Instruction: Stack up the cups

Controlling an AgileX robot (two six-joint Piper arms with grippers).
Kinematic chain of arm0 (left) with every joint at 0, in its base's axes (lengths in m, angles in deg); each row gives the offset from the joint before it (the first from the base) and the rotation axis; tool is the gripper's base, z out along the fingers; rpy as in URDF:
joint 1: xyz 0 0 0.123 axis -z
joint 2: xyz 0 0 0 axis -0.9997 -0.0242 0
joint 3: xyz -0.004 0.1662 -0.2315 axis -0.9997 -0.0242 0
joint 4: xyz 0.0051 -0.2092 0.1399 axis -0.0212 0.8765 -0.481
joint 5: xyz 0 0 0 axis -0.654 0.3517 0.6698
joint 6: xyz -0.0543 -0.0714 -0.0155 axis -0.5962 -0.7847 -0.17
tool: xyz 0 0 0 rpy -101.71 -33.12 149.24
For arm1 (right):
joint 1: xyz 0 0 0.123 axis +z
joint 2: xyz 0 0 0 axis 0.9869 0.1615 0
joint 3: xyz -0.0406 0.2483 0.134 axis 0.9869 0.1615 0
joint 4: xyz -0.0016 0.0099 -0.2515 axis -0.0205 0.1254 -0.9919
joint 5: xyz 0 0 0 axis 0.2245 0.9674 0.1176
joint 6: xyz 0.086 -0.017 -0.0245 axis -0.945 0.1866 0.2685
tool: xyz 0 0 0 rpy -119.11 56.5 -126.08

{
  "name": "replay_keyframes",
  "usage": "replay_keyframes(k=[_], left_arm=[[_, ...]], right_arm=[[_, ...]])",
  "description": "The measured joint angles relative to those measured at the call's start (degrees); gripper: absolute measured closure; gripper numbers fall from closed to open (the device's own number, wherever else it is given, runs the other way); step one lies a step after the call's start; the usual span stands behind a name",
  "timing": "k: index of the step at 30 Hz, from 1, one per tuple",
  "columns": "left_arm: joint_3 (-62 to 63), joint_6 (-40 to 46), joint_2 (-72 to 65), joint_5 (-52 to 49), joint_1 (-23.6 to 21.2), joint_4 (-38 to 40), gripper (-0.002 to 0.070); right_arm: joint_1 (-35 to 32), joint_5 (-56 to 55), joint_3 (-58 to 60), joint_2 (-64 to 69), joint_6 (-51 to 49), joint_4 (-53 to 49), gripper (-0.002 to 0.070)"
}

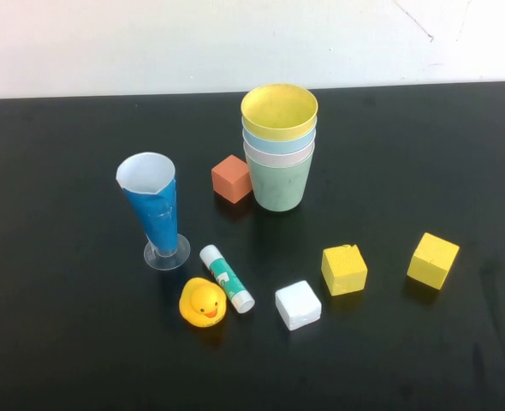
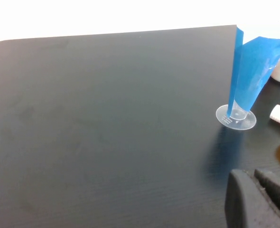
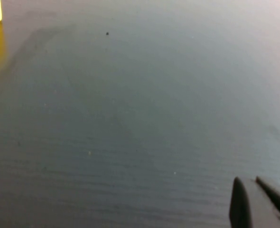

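Both pincers are closed and holding nothing. The left gripper (image 2: 258,199) only shows up in its own wrist cam, dark fingers pressed together over bare black table (image 1: 64,342), with the blue cone glass just ahead of it. The right gripper (image 3: 261,202) is the same deal in its wrist cam: fingers together above bare tabletop, with a sliver of something yellow at the far edge of the shot. Neither arm shows in the high view.

Going near to far in the high view: closest is a rubber duck (image 1: 203,302), with a glue stick (image 1: 227,278) lying just beside it and a white block (image 1: 298,305) a bit to the right. Slightly further back there are two yellow cubes, one (image 1: 344,270) near the middle and the other (image 1: 432,260) off to the right. The blue cone glass (image 1: 154,210) stands upright on its clear foot on the left. Behind that there's an orange-red cube (image 1: 232,179) just beside the cups (image 1: 278,145), which are already nested upright in one stack: green at the bottom, then pink, blue and yellow on top.
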Motion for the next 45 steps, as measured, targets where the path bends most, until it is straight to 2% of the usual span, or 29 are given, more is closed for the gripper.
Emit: replay_keyframes(k=[27,32,35,40,45], left_arm=[[-0.1,0.0,0.0,0.0,0.0,-0.2,0.0675],[-4.5,0.0,1.1,4.1,-0.6,-1.0,0.0675],[-9.7,0.0,3.2,8.7,-4.4,4.3,0.0675],[-16.7,5.1,6.5,18.3,-17.5,16.9,0.0675],[-22.5,13.7,6.6,22.7,-28.1,20.5,0.0675]], right_arm=[[0.0,0.0,0.0,0.0,0.0,0.0,0.0678],[0.0,0.0,0.0,0.0,0.0,0.0,0.0678],[0.0,0.1,-0.1,0.0,0.0,0.0,0.0678],[0.0,0.2,-0.1,0.0,0.0,0.0,0.0678],[0.0,0.2,-0.1,0.0,0.0,0.0,0.0678]])
